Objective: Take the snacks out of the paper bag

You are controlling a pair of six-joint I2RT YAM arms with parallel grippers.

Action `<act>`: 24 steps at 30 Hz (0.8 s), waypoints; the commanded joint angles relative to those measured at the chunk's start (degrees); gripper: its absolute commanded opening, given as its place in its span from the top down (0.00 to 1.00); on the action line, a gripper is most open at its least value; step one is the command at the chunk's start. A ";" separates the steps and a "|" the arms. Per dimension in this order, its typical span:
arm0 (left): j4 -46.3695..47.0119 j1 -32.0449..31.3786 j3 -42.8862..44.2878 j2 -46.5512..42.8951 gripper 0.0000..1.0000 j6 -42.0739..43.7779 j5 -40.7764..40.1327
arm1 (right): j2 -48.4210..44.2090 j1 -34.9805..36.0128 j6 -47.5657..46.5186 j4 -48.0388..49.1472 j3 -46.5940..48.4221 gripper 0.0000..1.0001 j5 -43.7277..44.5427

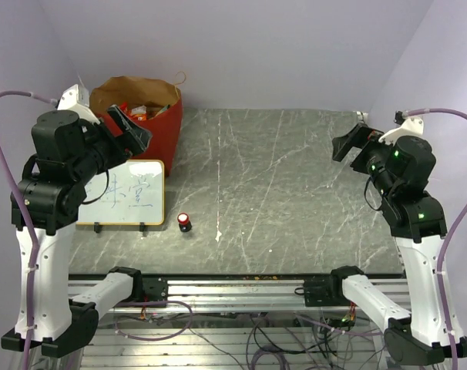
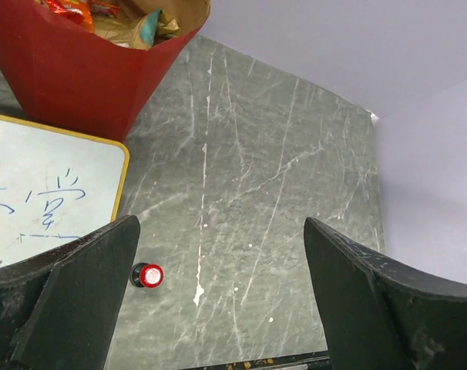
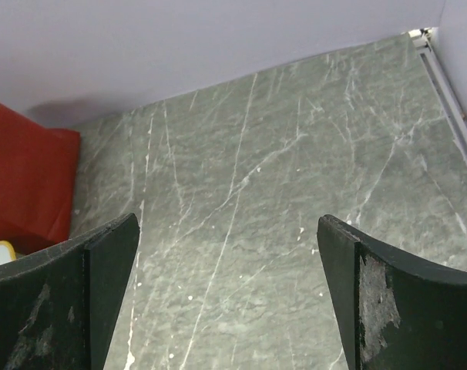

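The red paper bag [image 1: 158, 132] stands open at the table's back left, brown inside. It also shows in the left wrist view [image 2: 79, 73] and at the right wrist view's left edge [image 3: 25, 181]. Orange and red snack packets [image 1: 141, 112] fill it and peek over its rim in the left wrist view [image 2: 122, 19]. My left gripper [image 1: 129, 127] is open and empty, raised in front of the bag's mouth. My right gripper [image 1: 349, 142] is open and empty, raised over the table's right side.
A white board with writing [image 1: 129, 202] lies in front of the bag, also in the left wrist view [image 2: 41, 193]. A small red-and-black cylinder [image 1: 185, 222] stands beside the board, seen in the left wrist view [image 2: 147, 275]. Purple walls enclose the grey marble table [image 1: 280, 193].
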 commanded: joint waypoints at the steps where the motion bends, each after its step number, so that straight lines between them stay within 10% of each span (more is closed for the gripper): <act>1: 1.79 -0.32 -1.80 -1.52 0.02 -0.48 -2.14 | -1.28 -0.38 2.30 -1.28 -1.74 0.00 -2.61; 11: 11.18 -0.80 -3.77 1.06 0.03 1.62 -6.49 | 1.55 -0.91 3.49 10.89 -10.34 0.00 -8.08; 24: 25.03 -1.11 8.69 28.75 0.04 2.05 -3.37 | 11.41 3.71 -11.19 16.08 -10.11 0.00 -5.69</act>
